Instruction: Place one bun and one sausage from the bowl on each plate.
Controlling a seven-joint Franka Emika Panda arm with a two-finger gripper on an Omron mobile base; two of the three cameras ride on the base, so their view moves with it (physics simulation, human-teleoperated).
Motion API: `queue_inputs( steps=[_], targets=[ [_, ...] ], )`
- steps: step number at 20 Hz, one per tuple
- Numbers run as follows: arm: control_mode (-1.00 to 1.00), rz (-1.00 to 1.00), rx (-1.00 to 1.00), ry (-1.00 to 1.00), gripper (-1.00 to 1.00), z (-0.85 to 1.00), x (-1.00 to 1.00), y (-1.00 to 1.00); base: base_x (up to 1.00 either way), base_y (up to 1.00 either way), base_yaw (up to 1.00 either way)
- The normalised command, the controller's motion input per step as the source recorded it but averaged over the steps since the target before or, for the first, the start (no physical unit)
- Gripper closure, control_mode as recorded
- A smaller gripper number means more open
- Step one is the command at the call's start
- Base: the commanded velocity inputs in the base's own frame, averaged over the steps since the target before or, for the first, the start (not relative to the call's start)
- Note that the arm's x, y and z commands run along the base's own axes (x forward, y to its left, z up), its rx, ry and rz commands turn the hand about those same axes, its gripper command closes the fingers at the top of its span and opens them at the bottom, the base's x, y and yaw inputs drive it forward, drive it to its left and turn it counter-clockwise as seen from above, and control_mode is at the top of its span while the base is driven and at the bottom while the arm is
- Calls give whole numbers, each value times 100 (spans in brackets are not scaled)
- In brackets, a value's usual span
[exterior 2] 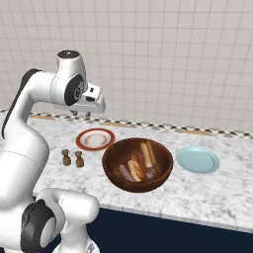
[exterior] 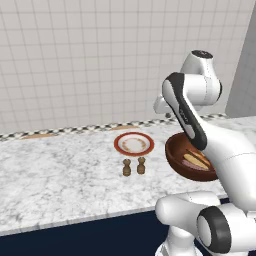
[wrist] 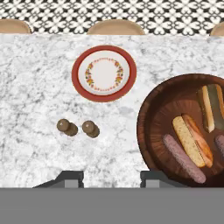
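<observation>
The dark reddish-brown bowl [exterior 2: 133, 184] sits on the marble counter and holds two split buns [wrist: 191, 140] [wrist: 210, 107] and pinkish sausages [wrist: 183, 158]. Left of it and further back lies the red-rimmed plate [wrist: 76, 74], bare. The pale teal plate [exterior 2: 197, 159], also bare, is on the bowl's right. My gripper [exterior 2: 81, 114] hangs high above the counter near the red-rimmed plate [exterior 2: 78, 141]. In the hand view my gripper [wrist: 111, 178] is open, with bare marble between the tips. My arm covers part of the bowl [exterior: 175, 160] in the left base view.
Two small brown shakers [wrist: 67, 127] [wrist: 90, 128] stand side by side in front of the red-rimmed plate, left of the bowl. A patterned tile strip [wrist: 131, 17] runs along the wall at the counter's back. The counter's front edge [exterior 2: 163, 213] drops to dark cabinets.
</observation>
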Motion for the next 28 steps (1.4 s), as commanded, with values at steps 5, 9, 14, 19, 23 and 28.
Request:
queue_inputs(
  steps=[5,9,14,19,23,28],
  targets=[
    [-100,0,1,-3,-100,-5,-20,-33,0,0,0],
    [-100,0,1,0,-100,-16,-25,-47,0,0,0],
    [-100,0,-10,2,-100,-26,-5,-57,0,0,0],
    [-100,-1,-10,1,-100,-37,9,-73,0,0,0],
    [-100,-3,-5,3,-100,-29,5,-66,0,0,0],
    [-100,-6,-3,1,-100,-57,0,-61,0,0,0]
  ],
)
